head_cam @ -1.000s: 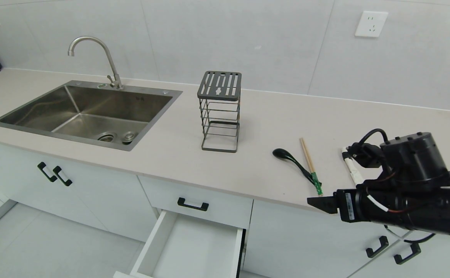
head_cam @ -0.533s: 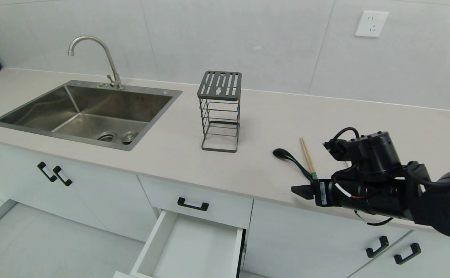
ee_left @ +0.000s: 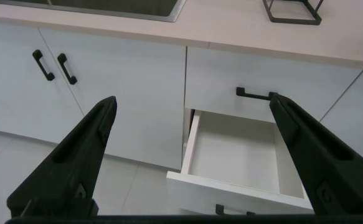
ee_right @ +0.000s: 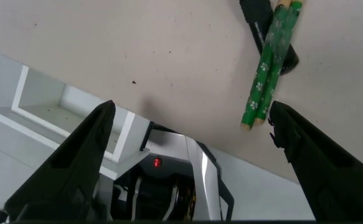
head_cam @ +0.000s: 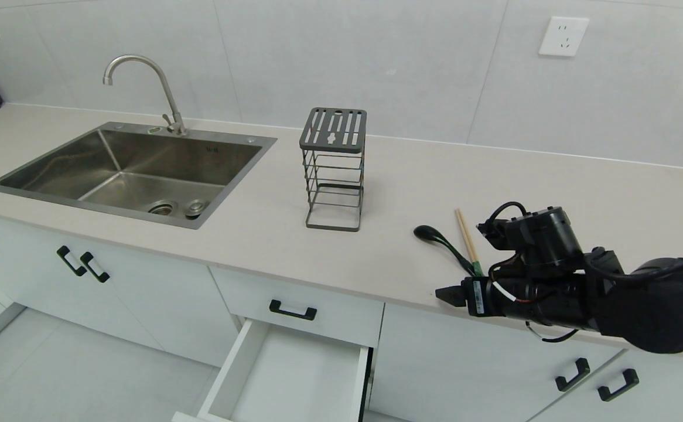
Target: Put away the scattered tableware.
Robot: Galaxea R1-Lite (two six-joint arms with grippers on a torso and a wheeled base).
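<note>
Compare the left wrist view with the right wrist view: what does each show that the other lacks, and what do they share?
Left wrist view alone: two black cabinet door handles, the drawer-front handle and the base of the wire rack. Right wrist view alone: green-ended chopsticks lying on the countertop. Both: the open white drawer, the pale countertop, and an open gripper, the left gripper in one, the right gripper in the other.

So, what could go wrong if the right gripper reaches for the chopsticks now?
The chopsticks lie across the handle of the black spoon, so a grasp may drag both. Their green ends sit near the front edge of the counter; a nudge from the open right gripper could push them off.
</note>
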